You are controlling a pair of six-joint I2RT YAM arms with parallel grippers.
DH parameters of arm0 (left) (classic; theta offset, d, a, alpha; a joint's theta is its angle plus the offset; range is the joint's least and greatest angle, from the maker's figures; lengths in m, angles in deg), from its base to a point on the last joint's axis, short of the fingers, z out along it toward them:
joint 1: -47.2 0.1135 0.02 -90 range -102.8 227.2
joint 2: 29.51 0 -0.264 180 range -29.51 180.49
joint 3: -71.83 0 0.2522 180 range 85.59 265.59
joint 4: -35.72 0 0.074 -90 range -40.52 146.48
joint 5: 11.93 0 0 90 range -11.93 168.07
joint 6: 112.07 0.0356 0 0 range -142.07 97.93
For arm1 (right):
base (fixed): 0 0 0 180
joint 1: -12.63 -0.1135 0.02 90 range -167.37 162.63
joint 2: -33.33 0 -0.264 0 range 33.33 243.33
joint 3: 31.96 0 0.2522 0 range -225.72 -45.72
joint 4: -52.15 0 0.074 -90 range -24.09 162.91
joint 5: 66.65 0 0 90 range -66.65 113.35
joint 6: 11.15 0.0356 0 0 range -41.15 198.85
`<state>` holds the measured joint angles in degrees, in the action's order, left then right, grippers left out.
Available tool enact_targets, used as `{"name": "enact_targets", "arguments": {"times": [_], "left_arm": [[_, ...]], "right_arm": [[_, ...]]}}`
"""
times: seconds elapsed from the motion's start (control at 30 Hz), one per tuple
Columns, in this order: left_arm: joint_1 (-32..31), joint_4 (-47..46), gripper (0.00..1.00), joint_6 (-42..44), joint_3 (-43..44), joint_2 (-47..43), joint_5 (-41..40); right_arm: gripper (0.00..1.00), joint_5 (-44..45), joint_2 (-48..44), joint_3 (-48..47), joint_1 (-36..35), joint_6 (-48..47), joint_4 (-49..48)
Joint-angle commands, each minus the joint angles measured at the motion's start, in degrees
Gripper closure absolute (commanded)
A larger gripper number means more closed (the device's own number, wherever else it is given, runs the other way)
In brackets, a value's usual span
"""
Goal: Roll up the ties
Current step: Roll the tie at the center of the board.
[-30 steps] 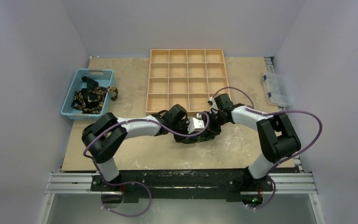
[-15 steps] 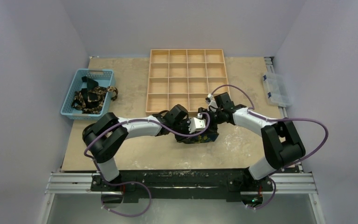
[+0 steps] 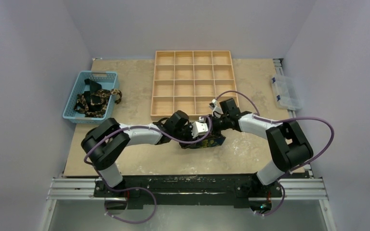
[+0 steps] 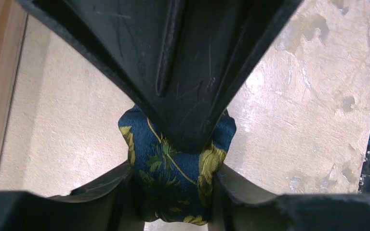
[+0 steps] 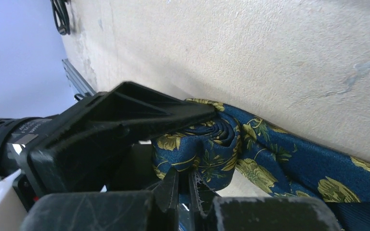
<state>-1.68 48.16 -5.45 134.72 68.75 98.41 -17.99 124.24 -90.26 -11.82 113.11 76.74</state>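
**Navy-gold tie (image 4: 169, 166) part-rolled, pinned mid-table**

Status from my end. It sits on the table (image 3: 135, 156), just off the near edge of the wooden tray (image 3: 154, 82), roughly centre, right where the two arm tips meet. Part of it is wound into a tight coil. My right wrist view shows the spiral end-on, with the loose tail running flat along the tabletop toward the right of that view.

Left gripper (image 4: 173, 198): partly closed, one finger on each side of the coil, both touching fabric. I read that as a grip on the coil.

Right gripper (image 5: 183, 186): jaws together, serrated tips all but meeting. In the left wrist view its closed tip comes in as a black wedge and bears on the top of the coil, between the left fingers. I can't tell whether any cloth is nipped in the teeth; it's too cramped there.

Overhead: both arms reach inward and meet over the tie, wrists close together. A patch of dark fabric shows on the table beneath them, mostly on the right arm's side.

Elsewhere: spare ties (image 3: 95, 100) are heaped in a blue basket (image 3: 72, 101) on the table's left side, well apart from the work. A clear plastic box (image 3: 285, 91) sits at the right edge.
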Motion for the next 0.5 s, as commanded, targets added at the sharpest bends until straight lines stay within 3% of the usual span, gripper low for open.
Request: {"name": "enact_targets", "arguments": {"times": [0.0, 0.13, 0.4, 0.47], "left_arm": [[2.0, -7.5, 0.55, -3.5, -8.1, -2.9, 2.0], [2.6, -22.1, 0.5, -7.2, -14.4, -4.9, 3.7], [2.6, -31.7, 0.48, -10.7, -14.9, -1.8, 5.1], [2.6, -33.3, 0.36, -11.2, -15.0, -1.4, 5.1]], "right_arm": [[1.0, 8.1, 2.8, 1.9, -0.2, -5.1, 4.5], [1.0, 10.6, 3.8, 2.1, 0.0, -5.5, 5.7], [1.0, 15.6, 5.9, 0.9, 0.0, -6.9, 9.3], [1.0, 16.5, 5.9, 0.8, 0.0, -7.1, 10.0]]}}
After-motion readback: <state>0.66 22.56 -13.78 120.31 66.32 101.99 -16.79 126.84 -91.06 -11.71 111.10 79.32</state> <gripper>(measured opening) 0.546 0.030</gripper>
